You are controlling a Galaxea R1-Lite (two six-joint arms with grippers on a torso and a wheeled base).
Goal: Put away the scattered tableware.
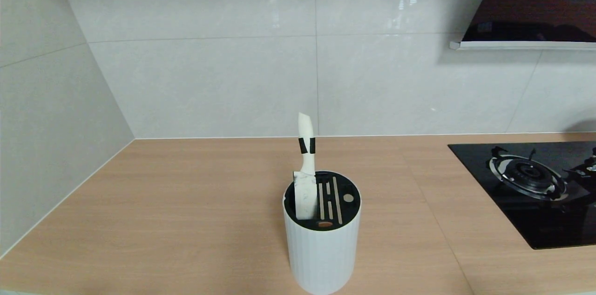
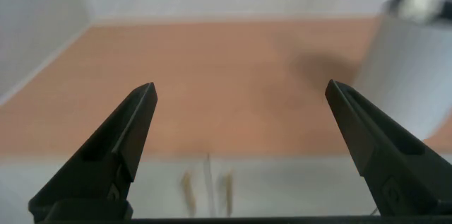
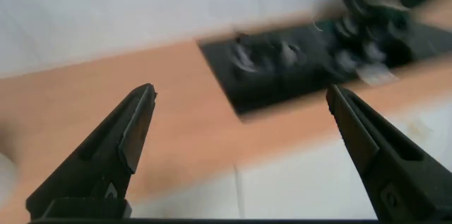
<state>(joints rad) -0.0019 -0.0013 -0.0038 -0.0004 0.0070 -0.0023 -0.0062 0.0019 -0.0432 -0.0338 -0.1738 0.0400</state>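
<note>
A white ribbed cylindrical holder (image 1: 322, 248) with a black slotted top stands at the front middle of the wooden counter (image 1: 186, 202). A white knife (image 1: 305, 178) with black bands on its handle stands upright in a slot on the holder's left side. My left gripper (image 2: 240, 104) is open and holds nothing; it hangs over the counter's front edge, and the holder (image 2: 406, 68) shows blurred off to one side. My right gripper (image 3: 240, 107) is also open with nothing between its fingers, near the counter's front edge facing the black gas hob (image 3: 311, 61).
A black gas hob (image 1: 535, 183) with burners is set into the counter at the right. A dark range hood (image 1: 535, 6) hangs above it. Tiled walls close the back and left. Bare counter surface lies left of the holder.
</note>
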